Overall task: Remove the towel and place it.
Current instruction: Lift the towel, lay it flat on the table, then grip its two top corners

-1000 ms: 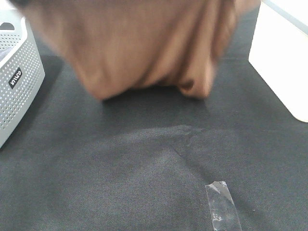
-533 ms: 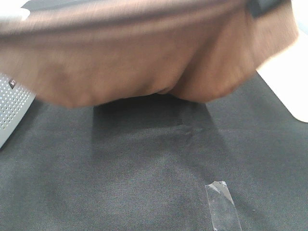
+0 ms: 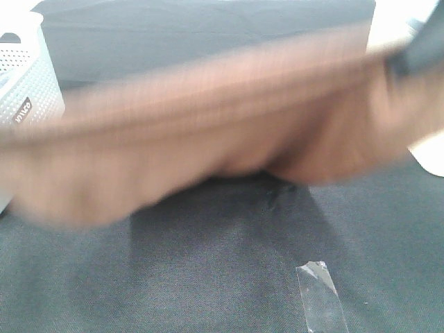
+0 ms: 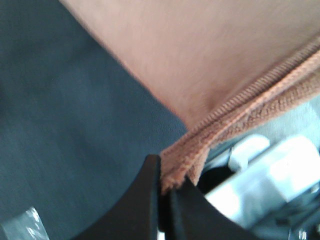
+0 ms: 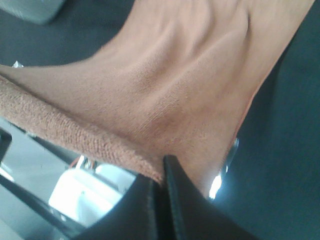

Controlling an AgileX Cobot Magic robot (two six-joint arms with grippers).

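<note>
The brown plush towel (image 3: 208, 132) hangs stretched across the exterior view, blurred by motion, held in the air above the black table cloth (image 3: 208, 277). My left gripper (image 4: 165, 185) is shut on the towel's stitched hem (image 4: 240, 110) at one corner. My right gripper (image 5: 161, 177) is shut on the towel's other corner (image 5: 165, 85); a dark part of it shows in the exterior view (image 3: 420, 55) at the right end of the towel. The left gripper itself is out of the exterior view. The white tag does not show.
A white perforated basket (image 3: 24, 90) stands at the left edge of the table. A strip of clear tape (image 3: 320, 295) lies on the black cloth at the front right. A pale surface (image 3: 430, 152) borders the table on the right.
The towel has been lifted off the table and spread wide; its top edge has come forward and lower in the view, uncovering the back of the table.
</note>
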